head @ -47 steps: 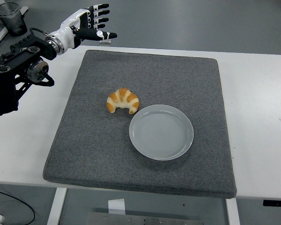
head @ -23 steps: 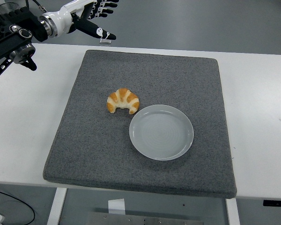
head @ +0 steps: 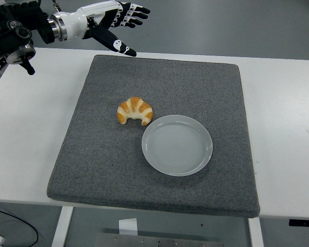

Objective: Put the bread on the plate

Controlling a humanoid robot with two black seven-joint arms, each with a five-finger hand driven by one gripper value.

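Observation:
A golden croissant lies on the grey mat, just up and left of a pale grey plate and almost touching its rim. The plate holds nothing. My left hand hangs over the mat's far left corner, well beyond the croissant, with its fingers spread and nothing in them. Its black and white forearm comes in from the top left. The right arm does not show.
The mat covers most of the white table. Bare table shows to the left and right of it. Grey floor lies past the table's far edge.
My left hand has swung rightward and a little toward the mat, from beyond the table's far left edge to above the mat's far left corner. Croissant and plate have not moved.

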